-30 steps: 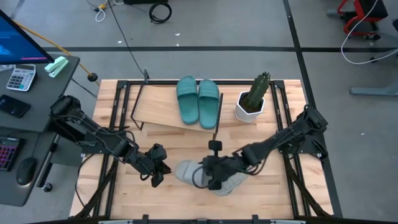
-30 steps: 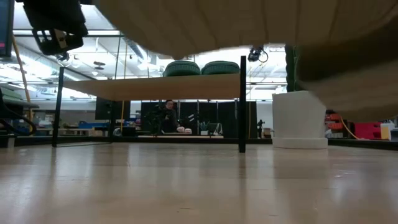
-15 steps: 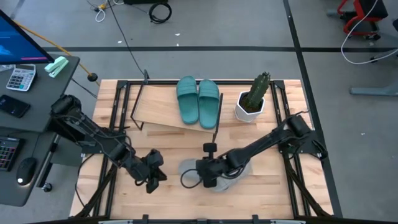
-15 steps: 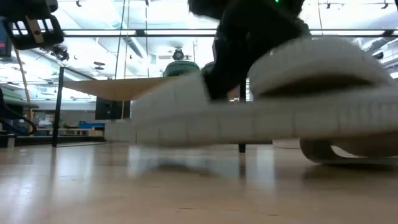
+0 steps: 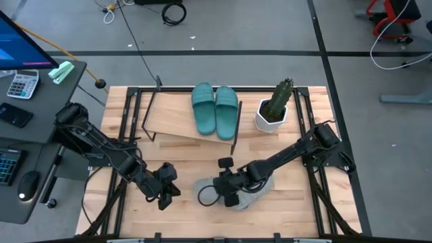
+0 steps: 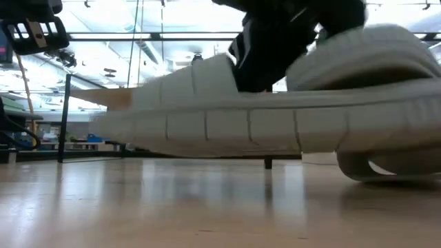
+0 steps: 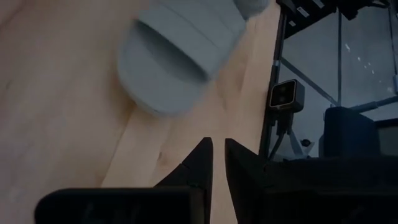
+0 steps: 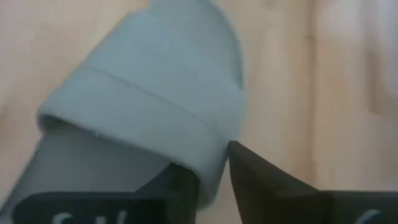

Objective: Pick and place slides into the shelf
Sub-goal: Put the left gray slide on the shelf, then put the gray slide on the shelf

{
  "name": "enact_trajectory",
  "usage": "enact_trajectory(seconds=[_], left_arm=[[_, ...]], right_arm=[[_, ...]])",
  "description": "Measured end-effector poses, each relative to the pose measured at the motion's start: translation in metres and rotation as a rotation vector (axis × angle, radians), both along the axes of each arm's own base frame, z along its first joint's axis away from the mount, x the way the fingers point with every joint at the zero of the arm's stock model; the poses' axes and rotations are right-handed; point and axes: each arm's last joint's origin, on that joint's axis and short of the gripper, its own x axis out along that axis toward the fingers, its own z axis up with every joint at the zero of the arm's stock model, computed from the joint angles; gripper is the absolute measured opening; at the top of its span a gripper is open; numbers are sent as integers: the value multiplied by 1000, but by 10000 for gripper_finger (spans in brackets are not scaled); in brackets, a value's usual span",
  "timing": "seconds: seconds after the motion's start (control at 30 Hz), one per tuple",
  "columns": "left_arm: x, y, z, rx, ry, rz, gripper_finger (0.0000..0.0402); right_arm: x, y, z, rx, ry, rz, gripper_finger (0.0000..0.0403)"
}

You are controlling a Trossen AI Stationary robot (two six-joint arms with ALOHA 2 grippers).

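1. The right gripper (image 5: 225, 190) is seen at the lower centre of the high view, over a light grey rubber slide (image 5: 229, 191) held up off the wooden tabletop (image 5: 297, 202). In the right wrist view its two dark fingers (image 8: 264, 171) are set either side of the slide's wide strap edge (image 8: 186, 140) with the jaws slightly parted, so the strap is straddled and held.
2. A second grey slide (image 6: 386, 162) is seen partly underneath and behind the first in the low view; the first is being lowered with the gripper.
3. The left gripper (image 5: 165, 192) hangs at the lower left of the high view, apart from the slides, with its fingers (image 7: 202, 158) nearly together and nothing between them.
4. The low wooden-plank shelf on black legs (image 5: 172, 121) stands at the upper centre; two teal-green slides (image 5: 214, 108) are already set side by side on its right part, so the bare left part is judged the likely place for the grey pair.
5. A cactus in a white pot (image 5: 273, 108) stands just beside the shelf's right end and would need avoiding on the right arm's way.
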Motion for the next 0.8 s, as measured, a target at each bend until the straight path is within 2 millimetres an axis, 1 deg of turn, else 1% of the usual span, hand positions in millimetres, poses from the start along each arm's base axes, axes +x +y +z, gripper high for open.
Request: enact_trajectory(seconds=[0.17, 0.37, 0.47, 0.63, 0.8], left_arm=[[0, 1, 0, 35, -17, -3, 47], [1, 1, 0, 47, -25, 8, 48], [1, 1, 0, 47, -25, 8, 52], [1, 1, 0, 60, -30, 1, 50], [1, 2, 0, 72, -38, 14, 49]], right_arm=[[-2, 2, 4, 53, 33, 140, 131], [-3, 1, 1, 117, 83, 179, 187], [-7, -1, 1, 112, 120, 175, 212], [-22, -4, 12, 104, 206, 149, 236], [-47, -4, 30, 95, 313, 110, 233]])
